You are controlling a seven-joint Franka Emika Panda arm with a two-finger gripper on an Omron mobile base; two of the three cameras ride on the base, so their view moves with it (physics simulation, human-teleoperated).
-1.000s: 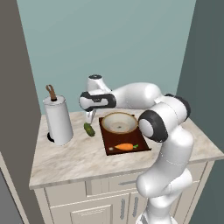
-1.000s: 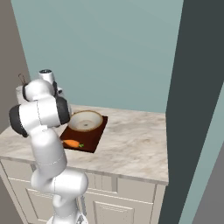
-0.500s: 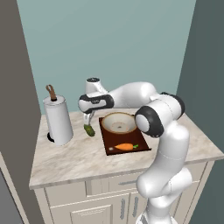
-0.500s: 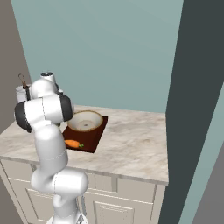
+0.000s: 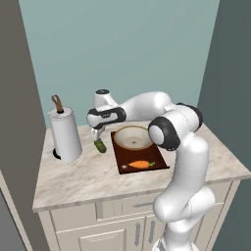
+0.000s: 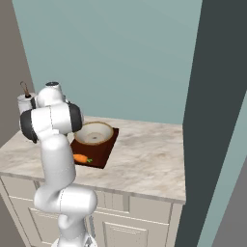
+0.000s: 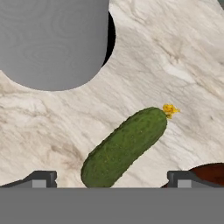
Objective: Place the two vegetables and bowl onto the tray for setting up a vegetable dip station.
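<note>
a teal wall rises behind a marble counter on cream cabinets.

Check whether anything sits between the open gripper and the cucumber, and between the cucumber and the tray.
Nothing visible blocks either. The gripper hangs open over the cucumber, with bare marble counter around it. The paper towel roll stands on the far side, away from the tray, where bowl and carrot leave free board.
</note>
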